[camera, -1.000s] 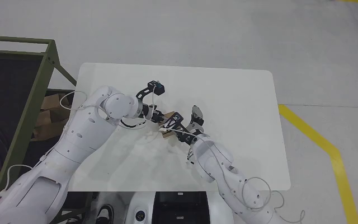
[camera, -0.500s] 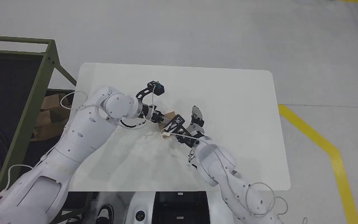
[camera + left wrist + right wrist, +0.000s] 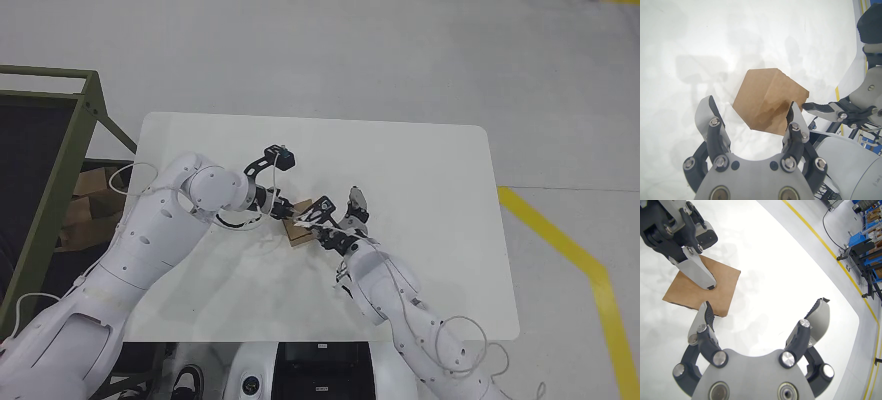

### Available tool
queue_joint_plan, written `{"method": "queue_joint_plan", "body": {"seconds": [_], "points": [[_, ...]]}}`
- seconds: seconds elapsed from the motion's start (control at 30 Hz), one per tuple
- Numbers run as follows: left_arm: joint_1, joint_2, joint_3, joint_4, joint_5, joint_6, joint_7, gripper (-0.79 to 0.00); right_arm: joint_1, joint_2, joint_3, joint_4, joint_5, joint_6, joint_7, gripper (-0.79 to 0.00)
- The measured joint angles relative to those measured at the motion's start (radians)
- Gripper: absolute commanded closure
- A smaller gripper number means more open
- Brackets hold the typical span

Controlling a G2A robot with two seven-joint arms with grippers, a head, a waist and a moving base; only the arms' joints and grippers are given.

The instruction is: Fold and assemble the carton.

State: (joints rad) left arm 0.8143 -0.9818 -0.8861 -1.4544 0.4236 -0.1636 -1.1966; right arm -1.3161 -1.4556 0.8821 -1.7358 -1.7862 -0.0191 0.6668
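The carton point(image 3: 762, 98), a small box of plain brown corrugated cardboard with a darker patch near one edge, stands folded up near the middle of the white worktop point(image 3: 420, 170), turned askew to its edges.

The left tool point(image 3: 751, 100) and right tool point(image 3: 763, 301) face each other closely, both spread wide open.

Carton point(image 3: 297, 233) on counter point(image 3: 420, 160), near middle, toward my side. My left claw point(image 3: 751, 103) at carton's left, straddling it, one finger held above carton's top. My right claw point(image 3: 763, 304) just right of carton, one finger above carton's edge, other finger apart, over counter.
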Motion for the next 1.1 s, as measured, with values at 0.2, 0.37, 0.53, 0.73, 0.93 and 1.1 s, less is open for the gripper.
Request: {"method": "queue_joint_plan", "body": {"seconds": [0.2, 0.37, 0.53, 0.73, 0.93, 1.1], "points": [[-0.001, -0.002, 0.0, 0.003, 0.0, 0.0, -0.001, -0.674, 0.001, -0.005, -0.001, 0.004, 0.006, 0.009, -0.026, -0.785], [-0.002, -0.003, 0.0, 0.005, 0.0, -0.001, -0.002, -0.677, -0.005, -0.007, -0.017, 0.007, -0.01, 0.001, -0.063, -0.785], [-0.003, -0.005, 0.002, 0.009, -0.001, -0.003, -0.001, -0.683, 0.027, -0.017, -0.039, 0.047, -0.011, -0.015, -0.036, -0.785], [-0.002, -0.006, 0.001, 0.011, -0.002, -0.007, -0.001, -0.686, 0.05, -0.026, -0.049, 0.069, -0.006, -0.026, -0.015, -0.785], [0.0, -0.006, -0.003, 0.009, -0.001, -0.007, 0.001, -0.699, 0.034, -0.025, -0.038, 0.053, -0.01, -0.031, -0.029, -0.785], [0.004, -0.005, -0.013, -0.002, 0.0, -0.003, 0.01, -0.73, 0.006, -0.017, -0.007, 0.031, 0.004, -0.067, -0.071, -0.785]]}}
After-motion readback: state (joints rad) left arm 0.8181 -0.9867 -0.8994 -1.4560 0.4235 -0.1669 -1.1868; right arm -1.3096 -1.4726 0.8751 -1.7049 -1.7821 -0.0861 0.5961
